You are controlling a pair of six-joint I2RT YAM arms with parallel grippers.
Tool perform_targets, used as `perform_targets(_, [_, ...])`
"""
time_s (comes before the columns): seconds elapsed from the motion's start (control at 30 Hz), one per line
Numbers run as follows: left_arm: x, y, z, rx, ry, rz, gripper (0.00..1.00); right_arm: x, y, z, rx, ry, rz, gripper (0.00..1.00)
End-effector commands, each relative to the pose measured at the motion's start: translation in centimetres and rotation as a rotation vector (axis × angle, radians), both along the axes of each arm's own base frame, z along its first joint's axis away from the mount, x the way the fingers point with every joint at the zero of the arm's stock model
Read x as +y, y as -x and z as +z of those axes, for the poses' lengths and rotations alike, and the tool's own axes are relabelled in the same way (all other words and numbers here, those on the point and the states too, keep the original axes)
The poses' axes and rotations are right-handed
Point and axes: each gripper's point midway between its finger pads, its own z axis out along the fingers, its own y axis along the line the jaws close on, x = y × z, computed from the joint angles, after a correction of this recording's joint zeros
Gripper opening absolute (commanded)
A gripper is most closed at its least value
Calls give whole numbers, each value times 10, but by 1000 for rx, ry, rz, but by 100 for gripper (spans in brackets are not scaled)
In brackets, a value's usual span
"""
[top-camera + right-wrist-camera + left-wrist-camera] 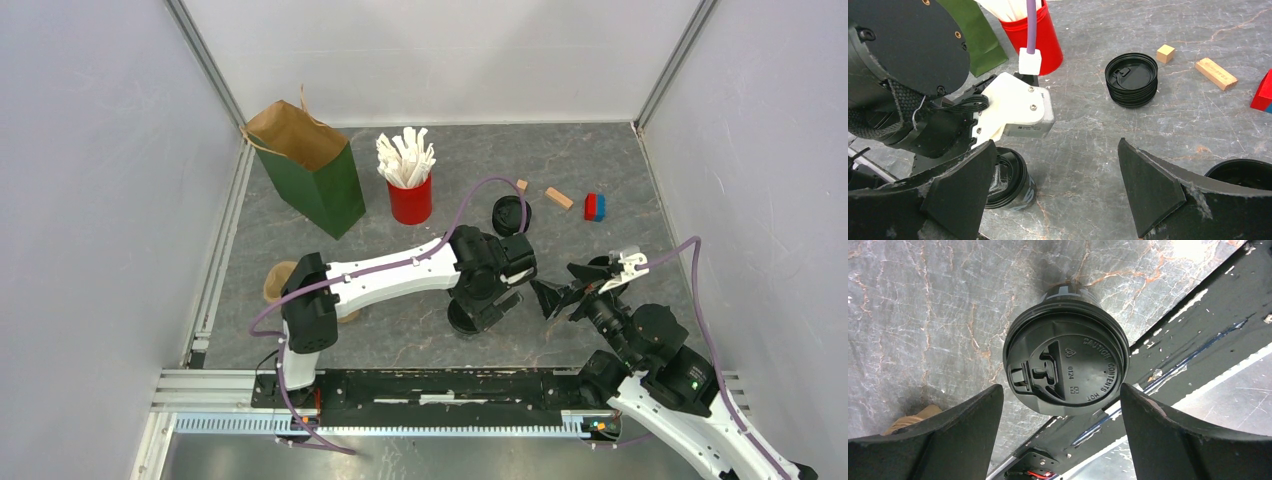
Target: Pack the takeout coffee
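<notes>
The takeout coffee is a short black cup [1020, 192] with white lettering, standing on the marble table with its flat black lid [1066, 365] on. In the top view it [463, 321] shows just under my left gripper [480, 297]. My left gripper [1060, 387] hangs right over the lid, fingers spread wide to either side and holding nothing. My right gripper [567, 287] is to the cup's right, open and empty. In its own view the right gripper [1055, 145] has the cup beside its left finger [960, 195].
A stack of black lids [510, 213] lies behind the cup, beside a red cup of white sticks [410, 190]. A green paper bag [312, 172] stands open at back left. Wooden blocks [558, 198], a red-blue block [594, 207], a brown object [278, 281], and another black rim [1243, 172] lie around.
</notes>
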Motion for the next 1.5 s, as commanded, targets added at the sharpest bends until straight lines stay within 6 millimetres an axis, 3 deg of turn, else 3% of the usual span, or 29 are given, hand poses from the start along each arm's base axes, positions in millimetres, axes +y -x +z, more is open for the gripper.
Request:
perform_targets(0.0, [-3,-10,31,-87,67,49,93,5,3,5,-11,-28,29,98])
perform_targets(0.17, [1,-32,59,-218,152,132,99,22,5,-7,22,-53,95,98])
perform_targets(0.37, [21,-59,99,-383,280,277,100,37,7,-21,58,-63,150,98])
perform_targets(0.5, [38,-63,119,-428,388,362,100,45,6,-29,73,-67,169,98])
perform_targets(0.8, [67,-54,129,-295,780,475,98,81,5,-63,165,-36,293,90])
perform_targets(0.9, [81,-53,121,-279,868,504,95,89,3,-72,175,-28,318,82])
perform_targets(1.07, [90,-44,93,-249,825,500,94,93,-3,-86,207,23,313,76])
perform_targets(1.47, [53,-21,46,-43,797,346,84,90,-9,-110,270,123,283,64])
